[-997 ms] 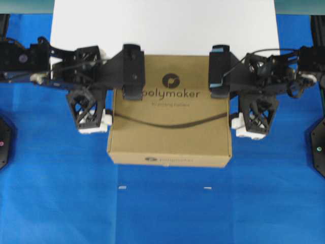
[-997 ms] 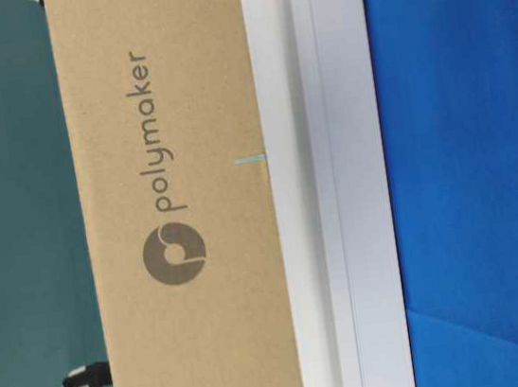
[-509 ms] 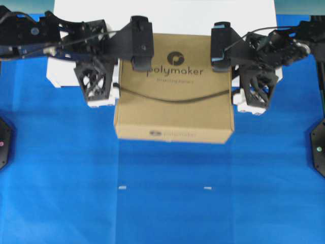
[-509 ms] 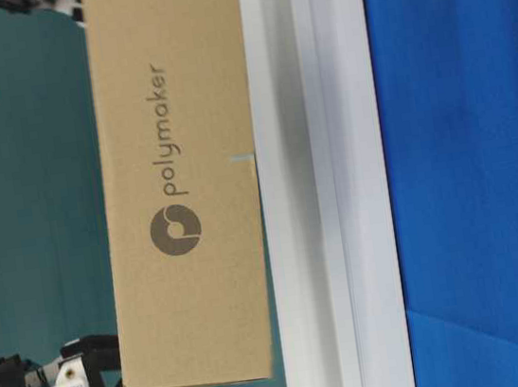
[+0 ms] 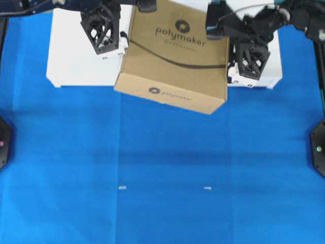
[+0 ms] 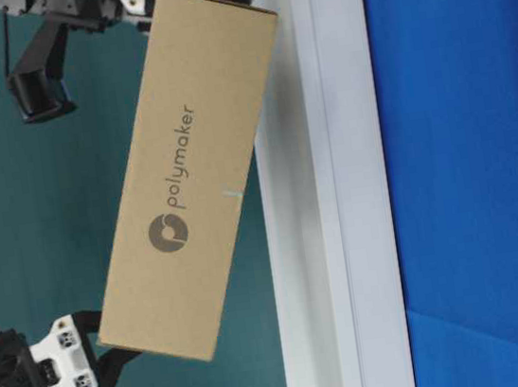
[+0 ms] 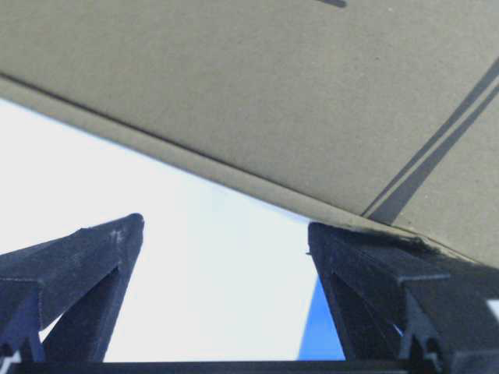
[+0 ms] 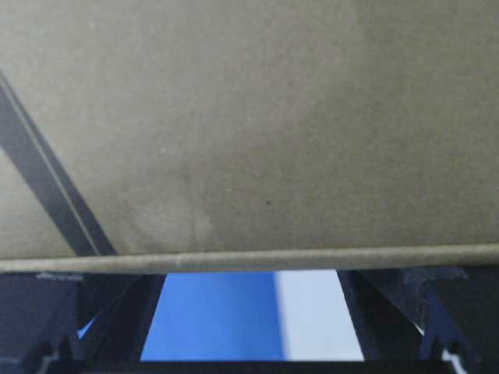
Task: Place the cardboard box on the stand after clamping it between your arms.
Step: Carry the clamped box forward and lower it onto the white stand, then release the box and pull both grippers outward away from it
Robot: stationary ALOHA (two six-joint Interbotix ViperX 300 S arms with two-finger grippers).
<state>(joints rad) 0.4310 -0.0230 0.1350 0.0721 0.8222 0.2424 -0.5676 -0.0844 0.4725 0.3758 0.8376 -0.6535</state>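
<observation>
Cardboard, square, flat and brown, the box (image 5: 175, 56) printed "polymaker" with a dark round logo hangs squeezed between the two black lattice grippers, left gripper (image 5: 104, 28) and right gripper (image 5: 250, 56), each pressing a side wall with fingers spread apart rather than pinching. It sits tilted above the near edge of the wide white low stand (image 5: 76, 61), one corner dipping toward it, probably because the right arm sank while the left rose.

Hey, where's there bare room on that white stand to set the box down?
The stand shows bare white top at its left end, outboard of the left gripper. Its middle is crowded: the tilted cardboard box hangs there, with the right gripper over the right end.
</observation>
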